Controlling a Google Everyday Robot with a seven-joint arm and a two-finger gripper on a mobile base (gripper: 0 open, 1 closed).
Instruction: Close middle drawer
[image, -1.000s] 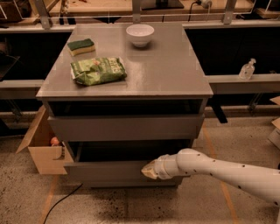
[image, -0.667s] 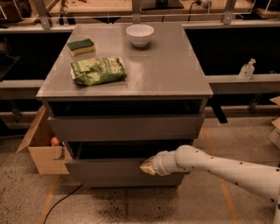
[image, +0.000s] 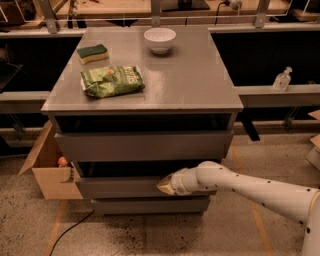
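cabinet top (image: 190, 75) plain mid grey. middle drawer (image: 120, 187) same grey, black gap above it. gripper (image: 167, 186) pale tan-yellow, at the drawer's front panel below the top's front edge. arm (image: 250, 190) white with small black dots. bowl (image: 160, 39) white, far edge. sponge (image: 92, 52) green over yellow, far-left corner. bag (image: 112, 80) bright green with pale print, left edge. floor (image: 150, 235) beige, dark-speckled.

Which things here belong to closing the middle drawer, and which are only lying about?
For the job: middle drawer, gripper at its front panel.
Lying about: sponge, white bowl, green snack bag, cardboard box, clear bottle.
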